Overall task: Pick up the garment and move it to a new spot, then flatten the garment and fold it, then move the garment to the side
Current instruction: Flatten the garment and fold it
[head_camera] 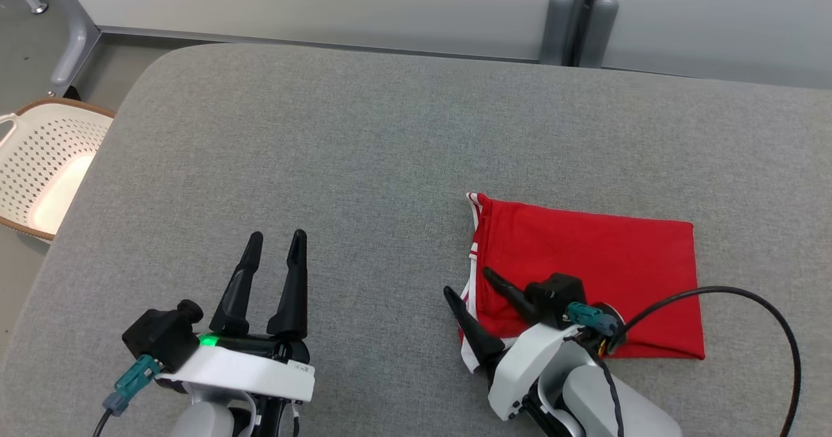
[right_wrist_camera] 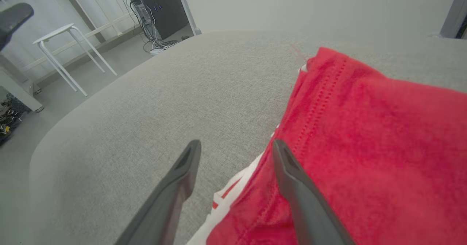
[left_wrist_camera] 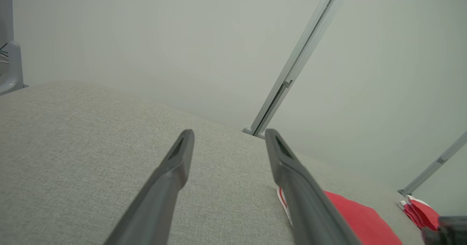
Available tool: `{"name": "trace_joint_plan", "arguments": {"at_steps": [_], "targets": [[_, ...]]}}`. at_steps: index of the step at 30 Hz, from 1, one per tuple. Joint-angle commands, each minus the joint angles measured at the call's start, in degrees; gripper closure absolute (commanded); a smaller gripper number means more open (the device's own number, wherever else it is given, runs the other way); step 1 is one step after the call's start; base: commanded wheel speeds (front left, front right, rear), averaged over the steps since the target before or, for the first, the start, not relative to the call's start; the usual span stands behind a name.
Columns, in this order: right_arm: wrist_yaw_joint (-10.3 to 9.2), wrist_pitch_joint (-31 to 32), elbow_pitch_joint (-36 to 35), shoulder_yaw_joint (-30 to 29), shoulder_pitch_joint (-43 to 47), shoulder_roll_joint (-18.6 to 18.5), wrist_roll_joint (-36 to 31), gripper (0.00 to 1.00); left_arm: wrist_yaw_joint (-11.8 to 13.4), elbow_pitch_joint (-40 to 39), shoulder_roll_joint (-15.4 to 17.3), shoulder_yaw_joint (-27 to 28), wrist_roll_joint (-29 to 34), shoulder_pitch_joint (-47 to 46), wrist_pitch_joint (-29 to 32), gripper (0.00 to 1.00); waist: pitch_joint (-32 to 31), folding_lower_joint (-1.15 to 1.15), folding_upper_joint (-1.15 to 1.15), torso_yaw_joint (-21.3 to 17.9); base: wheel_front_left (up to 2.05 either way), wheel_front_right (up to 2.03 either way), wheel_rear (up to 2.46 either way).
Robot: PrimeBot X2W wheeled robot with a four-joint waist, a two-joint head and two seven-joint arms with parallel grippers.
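Folded red garment (head_camera: 604, 261) flat on grey padded table (head_camera: 364, 138), right gripper (head_camera: 468, 282) spread open astride its left edge, left gripper (head_camera: 277, 235) parted and empty, well apart

Grey fabric-covered surface (head_camera: 364, 131), rounded corners. Two items on it: a red-and-white folded cloth off to the right, and a red garment (head_camera: 598, 261), folded flat, its white-trimmed edge lying between the right gripper's (head_camera: 468, 281) fingers. It is well apart from the left gripper (head_camera: 277, 234).

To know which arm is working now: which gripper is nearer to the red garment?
Right. The right gripper straddles the near-left edge of the red garment, one finger over the cloth. The left gripper hovers over bare grey surface, well to its left.
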Motion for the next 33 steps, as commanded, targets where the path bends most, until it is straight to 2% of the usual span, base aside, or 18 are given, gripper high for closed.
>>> {"name": "trace_joint_plan", "arguments": {"at_steps": [1, 8, 12, 14, 18, 19, 25, 33], "targets": [[0.0, 0.0, -0.1, 0.8, 0.0, -0.2, 1.3, 0.0, -0.1, 0.1, 0.3, 0.0, -0.5, -0.6, -0.1, 0.0, 0.0, 0.0, 0.0, 0.0, 0.0, 0.0, 0.0], [0.0, 0.6, -0.8, 6.5, -1.8, -0.1, 7.3, 0.0, -0.1, 0.2, 0.2, 0.1, -0.4, -0.7, -0.1, 0.0, 0.1, 0.0, 0.0, -0.8, 0.0, 0.0, 0.0], [0.0, -1.5, -0.5, 4.6, -4.1, -0.2, 8.6, 0.0, -0.1, 0.0, 0.2, 0.7, 0.1, -0.7, -0.1, 0.0, -0.1, 0.0, 0.0, -2.0, 0.0, 0.0, 0.0], [0.0, -2.3, 0.0, 2.3, -5.4, -0.4, 7.5, 0.0, -0.1, -0.3, 0.2, 1.0, 0.2, -0.8, -0.1, 0.0, -0.4, 0.0, 0.0, -2.7, 0.0, 0.0, 0.0], [0.01, -3.2, -0.9, -4.0, -6.4, -3.4, 2.8, 0.0, -0.1, -1.2, 0.2, 1.1, 0.6, -1.1, -0.1, 0.0, -1.1, 0.0, 0.0, -4.0, 0.0, 0.0, 0.0], [0.01, -3.2, -0.9, -4.0, -6.4, -3.4, 2.8, 0.0, -0.1, -1.2, 0.2, 1.1, 0.6, -1.1, -0.1, 0.0, -1.1, 0.0, 0.0, -4.0, 0.0, 0.0, 0.0], [0.0, -3.1, -8.8, -16.6, -1.1, -7.8, -6.1, 0.0, -0.1, -3.0, 0.2, 0.6, 0.8, -1.4, -0.1, 0.0, -2.4, 0.0, 0.0, -5.9, 0.0, 0.0, 0.0], [0.0, -3.1, -21.5, -29.8, 10.0, -9.2, -16.1, 0.0, -0.1, -4.6, 0.2, -0.1, 1.9, -0.4, -0.1, 0.0, -3.2, 0.0, 0.0, -7.6, 0.0, 0.0, 0.0]]}}
